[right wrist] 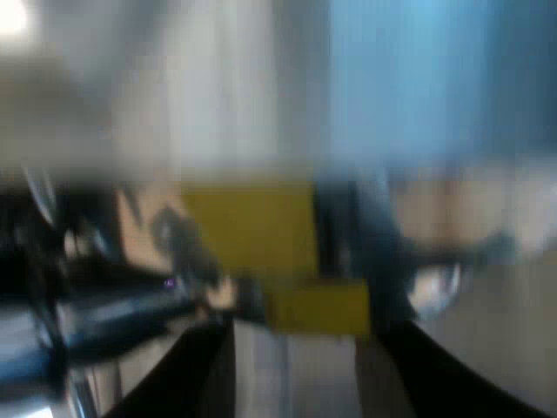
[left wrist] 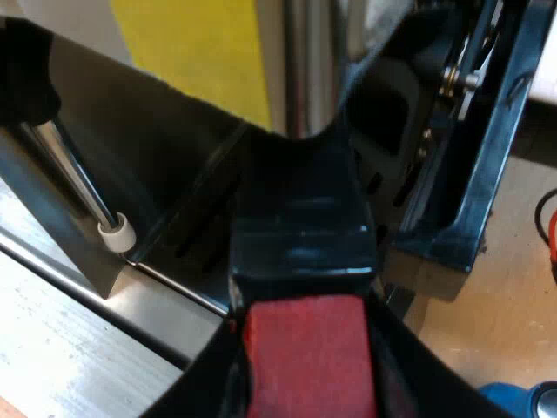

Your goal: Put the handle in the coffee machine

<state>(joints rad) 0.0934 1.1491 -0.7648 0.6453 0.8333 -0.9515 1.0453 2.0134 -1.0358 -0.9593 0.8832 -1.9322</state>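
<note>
The holder's dark handle (left wrist: pixel 300 235) with its red end (left wrist: pixel 306 353) lies close under the camera and runs toward the espresso machine's (left wrist: pixel 165 139) dark front. My left gripper (left wrist: pixel 305 366) is shut on the handle at the red end, one black finger (left wrist: pixel 204 383) on each side. The holder's metal head is hidden behind the handle at the machine's front. My right gripper (right wrist: pixel 305 374) is open, nothing between its dark fingers (right wrist: pixel 196 374), and it faces a blurred yellow panel (right wrist: pixel 252 231).
A steam wand (left wrist: pixel 83 187) with a white tip hangs beside the handle over the metal drip tray (left wrist: pixel 52 340). A blue tamper (left wrist: pixel 522 401) stands on the wooden table near my left gripper. A yellow panel (left wrist: pixel 196 48) sits above the machine's front.
</note>
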